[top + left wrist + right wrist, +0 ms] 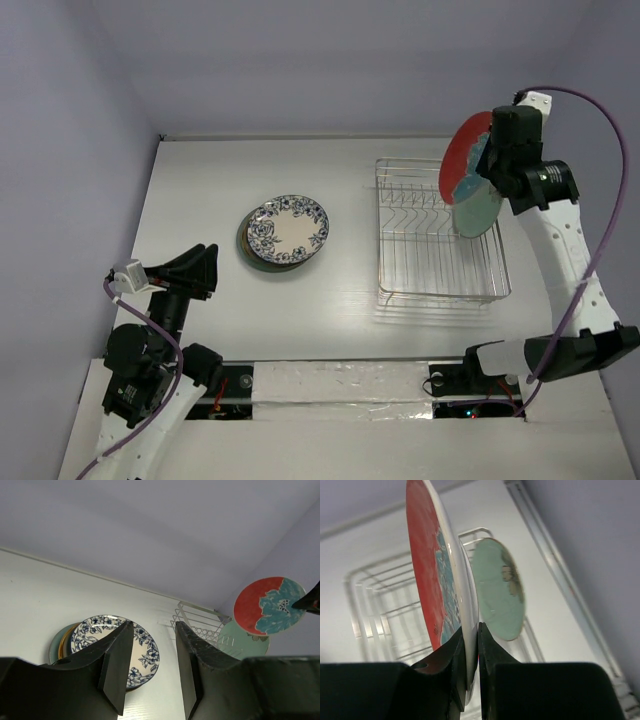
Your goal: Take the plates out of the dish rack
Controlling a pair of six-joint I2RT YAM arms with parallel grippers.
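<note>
Clamped between the black fingers of the right gripper [471,630] is the right-hand rim of the red plate [427,570]. It is held on edge, and a teal flower pattern is seen across part of its face. Just behind it the mint green plate [497,590] stands on edge at the far right end of the dish rack [420,250]. From above, the two plates overlap, and whether they touch cannot be told; the red one appears to be held above the wires. The left gripper [154,627] is held with its jaws parted and nothing between them, near the table's [200,180] left side. A stack of plates [262,255] is laid flat on the table, well left of the rack, with the blue-white floral plate [288,228] uppermost.
</note>
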